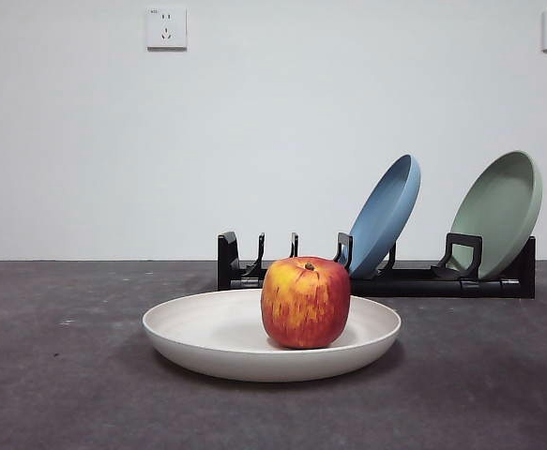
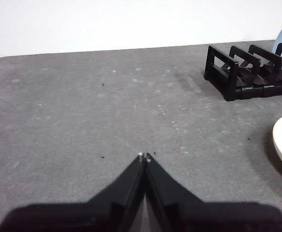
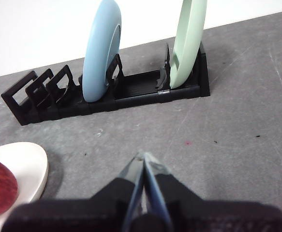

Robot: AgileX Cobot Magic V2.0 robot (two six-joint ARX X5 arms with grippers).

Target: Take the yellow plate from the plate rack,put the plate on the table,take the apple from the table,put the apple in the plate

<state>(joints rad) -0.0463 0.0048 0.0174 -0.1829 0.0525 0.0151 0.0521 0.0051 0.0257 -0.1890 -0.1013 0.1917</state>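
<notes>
The yellow plate (image 1: 217, 330) lies flat on the table (image 1: 57, 375) in the near middle of the scene, rim up, in front of the plate rack (image 1: 386, 278), which stands further back and to the right. The apple (image 1: 305, 302) sits upright inside the plate, stem dimple on top, resting on the plate's floor slightly right of centre; the raised rim would keep it from rolling off. Judged from this layout, both placements the task calls for are complete. The rack's left slots stand vacant, which fits the plate having come from there, while 2 plates occupy it: the blue plate (image 1: 386, 214) leaning in a middle slot and the sage-green plate (image 1: 500, 211) leaning at the right end, each propped on edge by a pair of prongs. Neither arm shows in the front view. The left gripper (image 2: 144, 155) hangs over bare table well to the left of the plate, its jaws clenched tip to tip with nothing between them; only the plate's edge enters that view. The right gripper (image 3: 143, 157) hangs over bare table in front of the rack, to the right of the plate, jaws likewise pressed together and holding nothing. Both grippers are well apart from the apple and the plate, a parked posture consistent with no further handling being required. 2 wall sockets (image 1: 166, 28) sit high on the far wall.
</notes>
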